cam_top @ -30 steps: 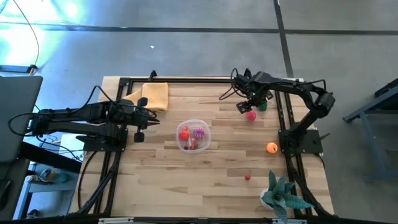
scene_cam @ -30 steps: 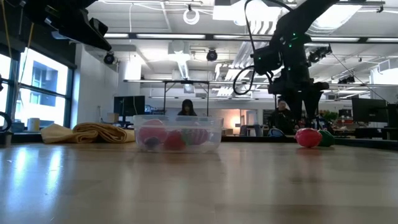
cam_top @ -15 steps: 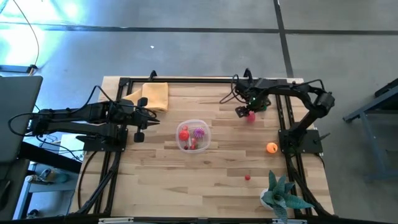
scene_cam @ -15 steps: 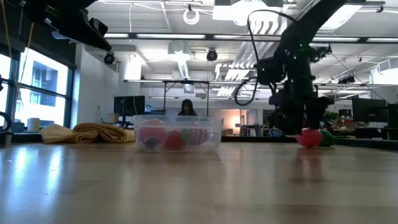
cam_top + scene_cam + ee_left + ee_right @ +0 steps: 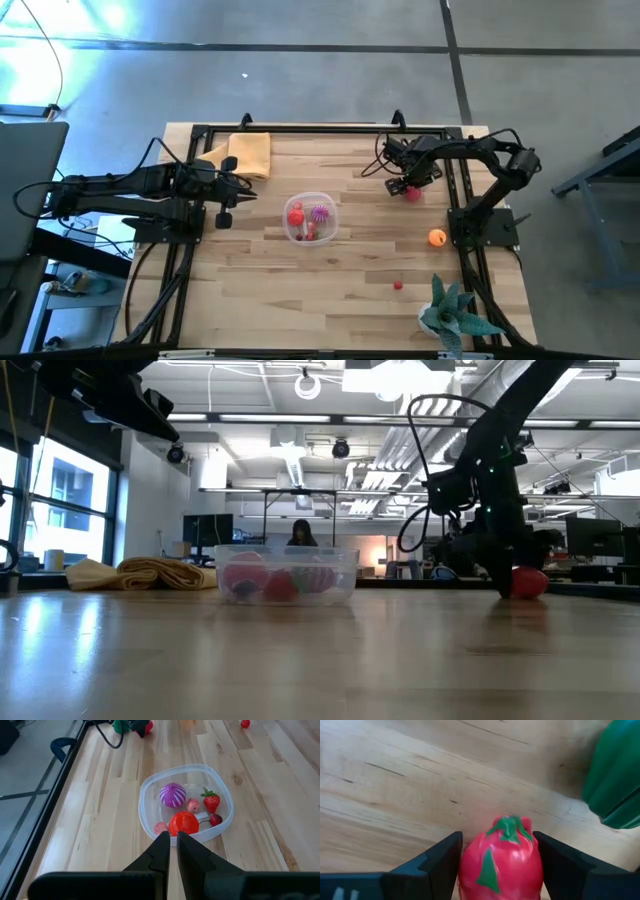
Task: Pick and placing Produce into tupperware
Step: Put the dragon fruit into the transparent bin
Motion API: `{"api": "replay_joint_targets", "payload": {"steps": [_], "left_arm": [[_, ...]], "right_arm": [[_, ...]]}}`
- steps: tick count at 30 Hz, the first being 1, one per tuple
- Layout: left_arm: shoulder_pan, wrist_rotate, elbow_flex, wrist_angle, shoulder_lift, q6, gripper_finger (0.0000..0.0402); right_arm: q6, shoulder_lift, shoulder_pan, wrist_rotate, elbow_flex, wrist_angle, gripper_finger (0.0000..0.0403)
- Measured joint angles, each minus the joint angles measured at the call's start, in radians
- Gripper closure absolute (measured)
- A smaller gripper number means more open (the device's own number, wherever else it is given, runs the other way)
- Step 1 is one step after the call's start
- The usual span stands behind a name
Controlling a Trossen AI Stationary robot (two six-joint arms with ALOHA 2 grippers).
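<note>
The clear tupperware (image 5: pixel 310 217) stands mid-table and holds several toy produce pieces: a purple one (image 5: pixel 173 795), a strawberry (image 5: pixel 211 800) and a red round one (image 5: pixel 183 822). My right gripper (image 5: pixel 405 185) is down at the table's far right, open. One finger stands on each side of a red-pink fruit with green leaves (image 5: pixel 500 867), which rests on the wood. A green piece (image 5: pixel 615 785) lies just beside it. My left gripper (image 5: pixel 172 842) hangs shut in the air left of the tub, holding nothing. My right gripper (image 5: pixel 497 845) comes at the red-pink fruit from above, pointing down, with its fingers (image 5: pixel 440 857) on the fruit's two sides. The fruit fills the gap from finger to finger. I cannot tell whether the fingers touch it. The fruit (image 5: pixel 530 582) sits on the table.
An orange fruit (image 5: pixel 437 237) and a tiny red piece (image 5: pixel 398 285) lie loose on the right half. A spiky teal plant (image 5: pixel 450 315) stands at the near right corner. A folded yellow-orange cloth (image 5: pixel 250 152) lies at the far left. People sit beyond the table.
My right gripper has come down onto the red-pink fruit and drifted a little toward the table's near edge, staying open. The fruit has slid slightly the same way along the wood. The green piece is now hidden behind the gripper in the high and low views.
</note>
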Motion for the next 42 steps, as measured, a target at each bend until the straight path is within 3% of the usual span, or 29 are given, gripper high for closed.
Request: {"api": "replay_joint_targets", "payload": {"steps": [42], "left_arm": [[0.0,0.0,0.0,0.0,0.0,0.0,0.0378]], "right_arm": [[0.172,0.003,0.038,-0.001,-0.004,-0.038,0.0166]]}}
